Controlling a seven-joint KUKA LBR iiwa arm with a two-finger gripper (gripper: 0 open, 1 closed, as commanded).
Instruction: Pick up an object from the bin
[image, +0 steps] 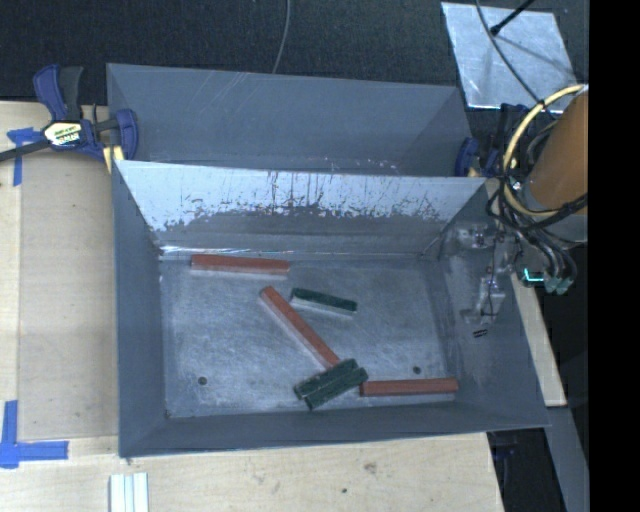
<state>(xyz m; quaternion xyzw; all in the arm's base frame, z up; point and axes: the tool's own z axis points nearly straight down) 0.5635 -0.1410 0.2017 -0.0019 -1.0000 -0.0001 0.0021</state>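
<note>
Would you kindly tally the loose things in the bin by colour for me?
Reddish-brown sticks: 3
Dark green blocks: 3
Total: 6

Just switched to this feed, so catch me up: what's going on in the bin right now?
The arm's gripper hangs over the right sloping wall of the bin, apart from the pieces. On the floor lie three reddish-brown bars: a back bar, a diagonal bar and a front-right bar. A small green block and two green blocks side by side lie by the diagonal bar's ends. Nothing is lifted.
</note>
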